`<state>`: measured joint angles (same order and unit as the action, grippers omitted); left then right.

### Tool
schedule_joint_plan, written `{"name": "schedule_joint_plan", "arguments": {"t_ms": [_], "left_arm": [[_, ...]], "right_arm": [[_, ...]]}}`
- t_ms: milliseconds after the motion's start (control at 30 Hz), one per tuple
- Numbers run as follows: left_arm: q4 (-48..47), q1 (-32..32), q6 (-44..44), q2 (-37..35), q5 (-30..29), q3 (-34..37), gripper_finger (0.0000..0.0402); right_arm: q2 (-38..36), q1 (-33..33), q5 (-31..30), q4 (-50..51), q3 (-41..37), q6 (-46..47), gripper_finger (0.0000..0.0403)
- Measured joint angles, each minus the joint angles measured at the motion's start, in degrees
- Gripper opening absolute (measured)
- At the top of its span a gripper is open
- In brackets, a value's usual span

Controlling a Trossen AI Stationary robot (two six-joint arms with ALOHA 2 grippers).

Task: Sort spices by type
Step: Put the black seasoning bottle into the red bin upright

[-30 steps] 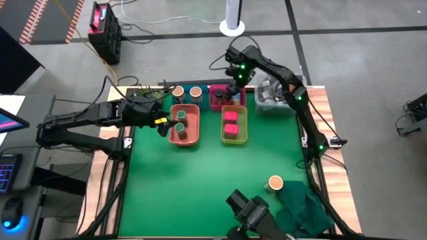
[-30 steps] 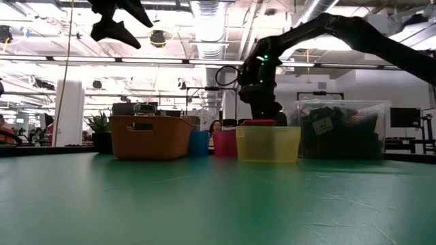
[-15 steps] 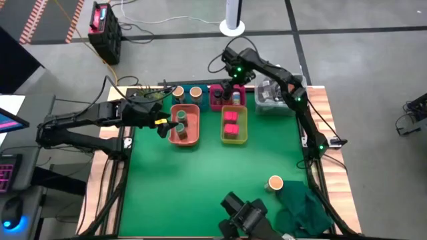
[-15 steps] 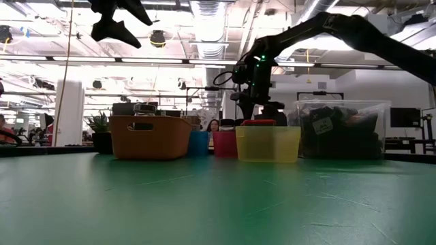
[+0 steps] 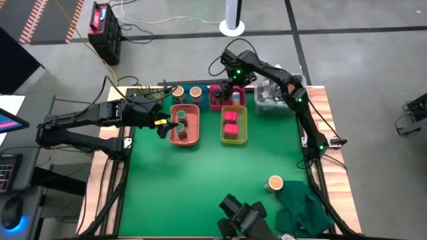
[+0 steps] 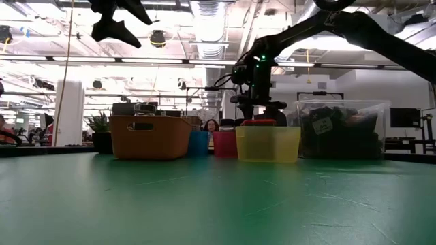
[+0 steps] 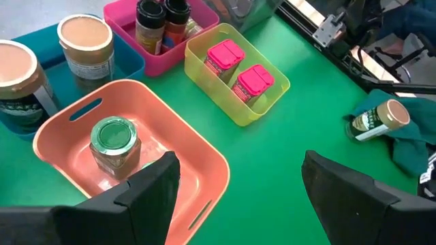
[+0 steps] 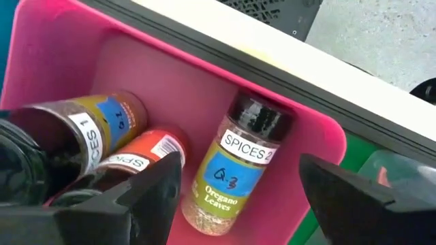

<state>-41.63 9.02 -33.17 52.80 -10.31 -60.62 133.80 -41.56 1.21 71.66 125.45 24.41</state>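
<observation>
My right gripper (image 5: 227,92) hangs open, pointing down, over the pink tray (image 8: 54,61). Three black-capped spice bottles are in that tray; the oregano one (image 8: 235,170) lies below the gap between my fingers, untouched. My left gripper (image 7: 238,204) is open in the air beside the salmon tray (image 5: 185,133), which holds green-topped jars (image 7: 112,139). Two tan-topped jars (image 7: 85,44) stand in the teal tray. Two magenta boxes (image 7: 238,68) sit in the yellow tray (image 5: 234,137). One tan-topped jar (image 5: 275,183) stands on the mat by a green cloth (image 5: 303,207).
A clear box of grey clutter (image 5: 270,97) stands just right of the pink tray at the far edge. The trays form a tight cluster at the far middle. A dark camera mount (image 5: 243,217) sits at the near edge. Open green mat (image 5: 200,173) lies between.
My right gripper has rolled about its own pointing line above the pink tray, shifted slightly toward the table's left and sunk a little. The left arm has kept still.
</observation>
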Motion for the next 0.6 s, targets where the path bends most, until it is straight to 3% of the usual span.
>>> {"name": "schedule_joint_plan", "arguments": {"t_ms": [267,600], "left_arm": [[0.0,0.0,1.3,0.0,0.0,0.0,0.0295],[0.0,0.0,1.9,0.0,1.1,0.0,0.0295]], "right_arm": [[0.4,1.3,-2.6,-1.3,-0.1,-0.3,0.0319],[-0.1,1.4,-8.0,8.5,3.5,-4.8,0.0319]]}}
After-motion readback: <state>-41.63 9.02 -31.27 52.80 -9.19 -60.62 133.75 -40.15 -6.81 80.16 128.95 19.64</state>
